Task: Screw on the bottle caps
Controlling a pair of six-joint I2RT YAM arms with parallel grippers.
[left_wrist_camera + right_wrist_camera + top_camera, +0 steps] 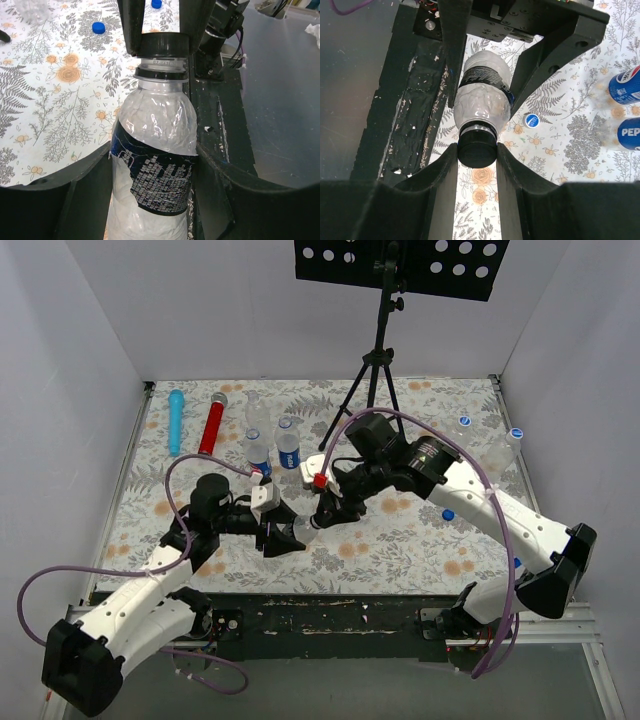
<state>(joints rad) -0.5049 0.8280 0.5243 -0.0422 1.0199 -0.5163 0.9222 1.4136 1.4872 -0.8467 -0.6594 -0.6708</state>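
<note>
My left gripper [152, 197] is shut on a crumpled clear bottle [155, 125] with a dark label, held tilted above the table's near middle [298, 531]. A black cap [477, 148] sits on the bottle's neck. My right gripper [477, 157] is shut on this black cap, one finger on each side. In the left wrist view the black cap [162, 45] sits between the right gripper's fingers [132, 30]. In the top view the left gripper [277, 532] and right gripper [322, 512] meet at the bottle. Loose blue caps lie on the cloth [99, 27], [532, 120], [448, 514].
Two labelled bottles [288, 445] [258, 452] and a clear one [257, 410] stand at the back middle. A blue cylinder [176, 420] and a red cylinder [212, 425] lie back left. A tripod [375, 370] stands behind. More blue caps [517, 433] lie at the right. The black table edge [405, 115] is near.
</note>
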